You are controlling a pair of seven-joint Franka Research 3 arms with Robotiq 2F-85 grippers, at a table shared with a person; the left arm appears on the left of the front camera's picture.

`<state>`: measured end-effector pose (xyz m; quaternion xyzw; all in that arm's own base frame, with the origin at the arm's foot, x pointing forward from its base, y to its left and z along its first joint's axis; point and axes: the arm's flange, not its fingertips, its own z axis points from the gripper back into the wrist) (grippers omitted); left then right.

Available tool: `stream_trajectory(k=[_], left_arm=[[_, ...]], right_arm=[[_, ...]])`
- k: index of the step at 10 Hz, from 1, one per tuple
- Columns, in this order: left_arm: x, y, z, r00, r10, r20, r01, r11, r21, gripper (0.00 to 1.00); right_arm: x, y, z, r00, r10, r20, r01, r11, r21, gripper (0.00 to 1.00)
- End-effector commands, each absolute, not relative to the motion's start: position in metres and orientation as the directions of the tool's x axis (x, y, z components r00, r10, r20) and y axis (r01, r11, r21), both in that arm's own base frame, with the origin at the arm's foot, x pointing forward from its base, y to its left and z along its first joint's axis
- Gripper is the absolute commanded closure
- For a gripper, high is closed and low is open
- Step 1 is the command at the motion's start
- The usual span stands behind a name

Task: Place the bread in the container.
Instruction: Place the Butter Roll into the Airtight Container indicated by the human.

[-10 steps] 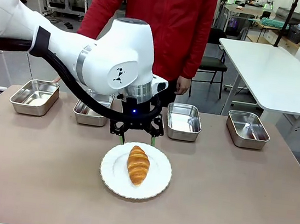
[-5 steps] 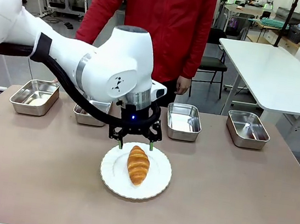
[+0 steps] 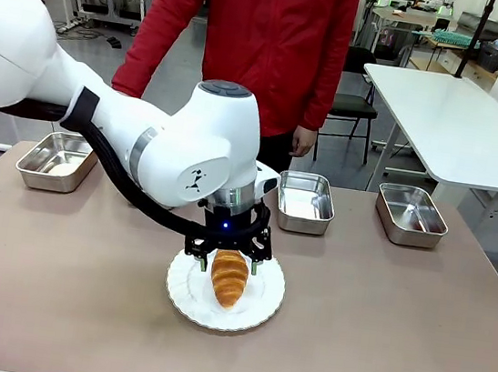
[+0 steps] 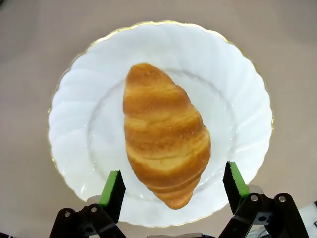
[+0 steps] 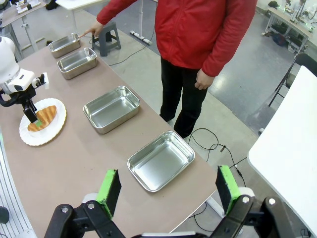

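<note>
The bread (image 3: 229,278) is a golden-brown croissant lying on a round white plate (image 3: 263,305) at the table's middle. My left gripper (image 3: 228,261) is low over the plate and open. Its green fingertips (image 4: 113,186) stand on either side of the croissant, apart from it. Several steel containers stand in a row along the far edge; one (image 3: 304,202) is just behind the plate's right side. My right gripper (image 5: 168,191) hangs open and empty, high above the table's end near a container (image 5: 161,159).
Other containers sit at the far left (image 3: 57,161) and far right (image 3: 410,215). A person in a red jacket (image 3: 269,33) stands at the far side. One hand (image 5: 94,29) reaches to the farthest tray (image 5: 64,44). The left arm's bulky elbow (image 3: 199,147) hangs over the second tray.
My left gripper has come down and toward me from behind the plate. Its open fingers now flank the croissant. The croissant and plate have not moved.
</note>
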<state>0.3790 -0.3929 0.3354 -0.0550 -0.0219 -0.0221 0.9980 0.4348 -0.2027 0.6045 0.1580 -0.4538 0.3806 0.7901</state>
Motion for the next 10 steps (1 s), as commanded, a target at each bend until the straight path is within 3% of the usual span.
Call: stream_trajectory(k=[1, 10], left_arm=[[0.38, -0.402, 0.33, 0.996, -0.013, 0.089, 0.02, 0.997, -0.076, 0.0], [0.394, -0.412, 0.309, 0.99, 0.05, 0.13, -0.048, 0.999, -0.023, 0.0]], right_arm=[[0.434, -0.201, 0.606, 0.295, 0.459, 0.838, -0.747, 0.658, -0.097, 0.0], [0.434, -0.201, 0.606, 0.295, 0.459, 0.838, -0.747, 0.658, -0.097, 0.0]])
